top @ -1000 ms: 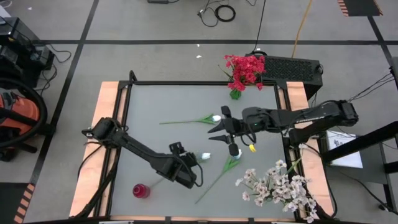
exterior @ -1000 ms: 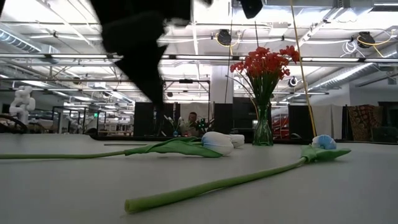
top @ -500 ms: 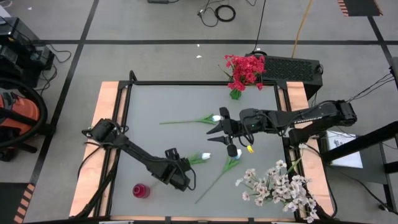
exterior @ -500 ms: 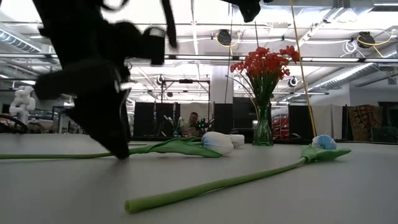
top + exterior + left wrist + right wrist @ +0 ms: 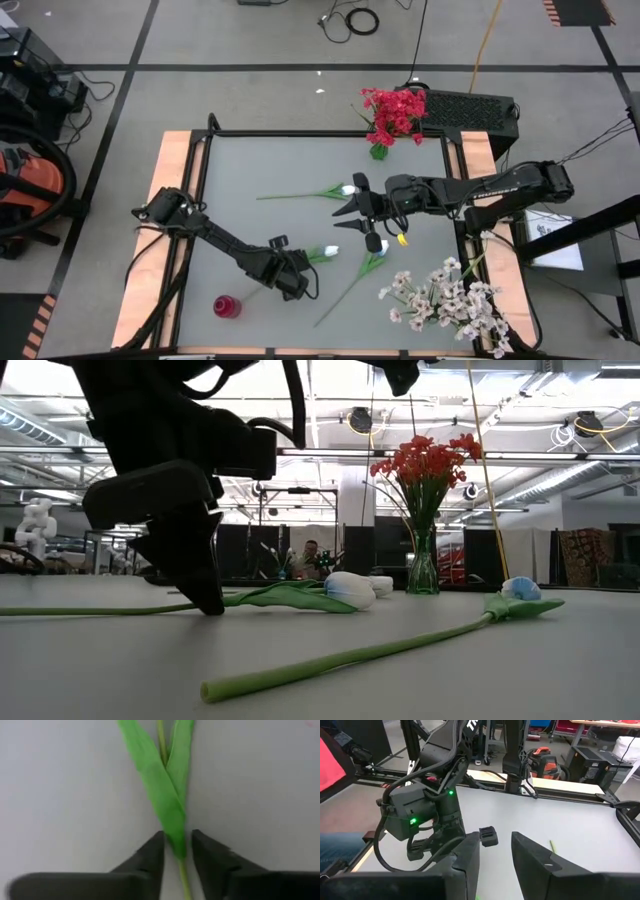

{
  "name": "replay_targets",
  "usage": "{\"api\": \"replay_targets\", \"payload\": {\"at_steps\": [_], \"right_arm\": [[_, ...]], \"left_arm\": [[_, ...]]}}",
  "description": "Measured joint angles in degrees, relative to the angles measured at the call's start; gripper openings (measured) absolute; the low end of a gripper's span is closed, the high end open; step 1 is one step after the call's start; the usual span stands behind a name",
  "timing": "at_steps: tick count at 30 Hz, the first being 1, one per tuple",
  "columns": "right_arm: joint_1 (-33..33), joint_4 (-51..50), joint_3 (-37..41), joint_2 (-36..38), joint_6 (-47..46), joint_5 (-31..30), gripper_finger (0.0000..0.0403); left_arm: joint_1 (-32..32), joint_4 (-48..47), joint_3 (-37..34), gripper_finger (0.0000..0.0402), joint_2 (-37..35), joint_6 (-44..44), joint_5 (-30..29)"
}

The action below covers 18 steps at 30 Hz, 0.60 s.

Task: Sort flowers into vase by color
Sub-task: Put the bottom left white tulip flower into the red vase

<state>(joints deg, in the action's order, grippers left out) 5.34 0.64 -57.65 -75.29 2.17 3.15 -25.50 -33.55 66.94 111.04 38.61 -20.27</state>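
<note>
Overhead, the left gripper point(image 5: 293, 285) sits low over the thin green stem of the white tulip-like flower point(image 5: 322, 254), which runs diagonally from bud down toward a small red vase point(image 5: 226, 307); the right gripper point(image 5: 362, 205) waits near mid-table, farther off, fingers apart and empty.

Level with the table, that left gripper point(image 5: 205, 600) touches down beside the green leaves.

From the left wrist, both fingers point(image 5: 150, 857) straddle the base of the leaves, slightly apart, not yet closed; the stem lies lengthwise between them.
</note>
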Motion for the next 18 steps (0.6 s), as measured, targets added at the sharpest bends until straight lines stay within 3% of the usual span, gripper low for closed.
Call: {"api": "replay_targets", "payload": {"at_steps": [5, 10, 18], "right_arm": [[0.00, -0.26, 0.00, 0.00, -0.66, 0.18, 0.0105], [0.18, -0.87, 0.00, 0.00, -0.67, 0.17, 0.0105], [1.16, -1.12, 0.00, 0.00, 0.52, 0.19, 0.0105]], "left_arm": [[-0.03, 0.33, -0.26, 0.0014, -0.96, -0.29, 0.07], [-0.23, -2.81, -0.37, 0.0020, -7.79, -0.42, -2.92], [-4.74, -8.57, -0.28, 0.0006, -29.57, 1.82, -10.86]]}}
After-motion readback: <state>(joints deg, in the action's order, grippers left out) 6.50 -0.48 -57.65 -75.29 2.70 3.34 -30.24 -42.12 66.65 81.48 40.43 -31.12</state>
